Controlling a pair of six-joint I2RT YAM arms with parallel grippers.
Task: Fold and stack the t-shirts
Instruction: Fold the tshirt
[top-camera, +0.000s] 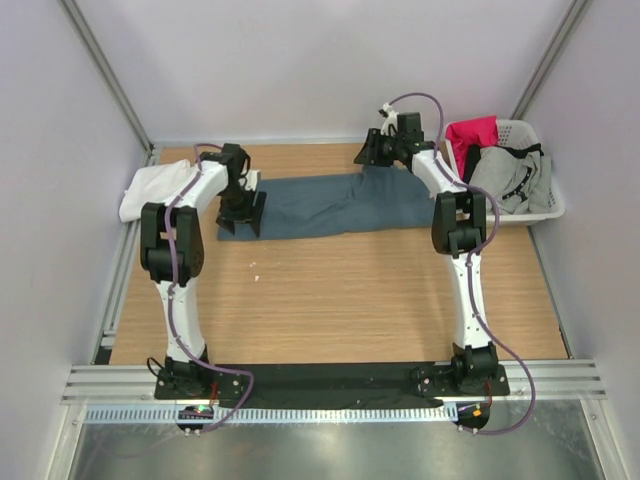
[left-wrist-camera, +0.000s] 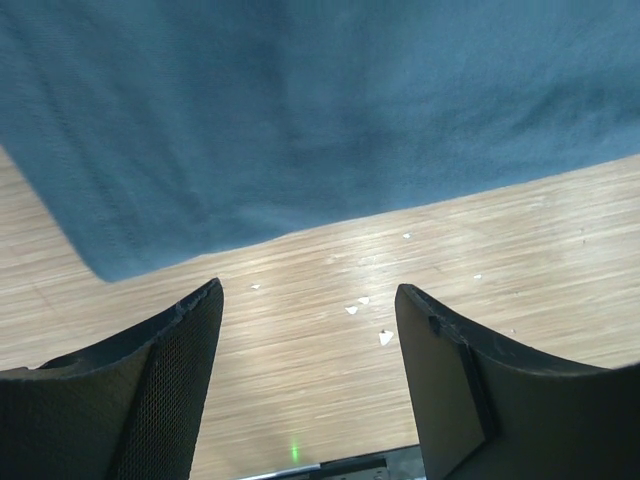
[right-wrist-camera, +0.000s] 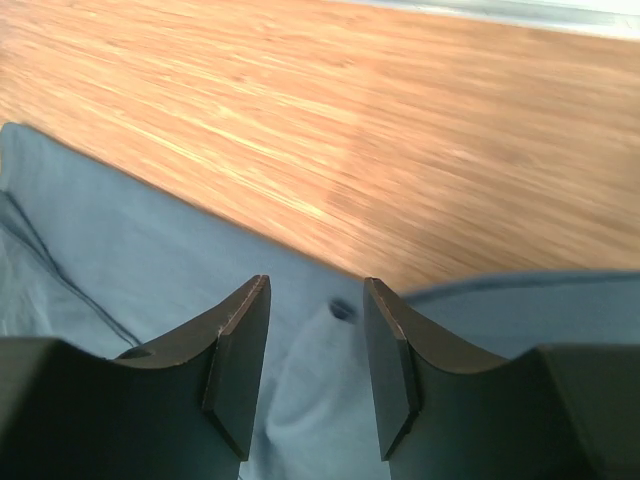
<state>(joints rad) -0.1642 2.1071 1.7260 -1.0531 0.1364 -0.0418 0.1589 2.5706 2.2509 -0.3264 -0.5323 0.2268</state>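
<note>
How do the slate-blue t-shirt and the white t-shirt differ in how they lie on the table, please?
The slate-blue t-shirt lies flat as a long band across the far side of the table; the white t-shirt sits bunched at the far left edge. The blue one covers much more wood than the white one. Both rest on the table, outside the basket.

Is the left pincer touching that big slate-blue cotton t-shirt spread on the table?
Apart. In the left wrist view, the open left pincer sits short of the slate-blue t-shirt; bare wooden table shows between them.
</note>
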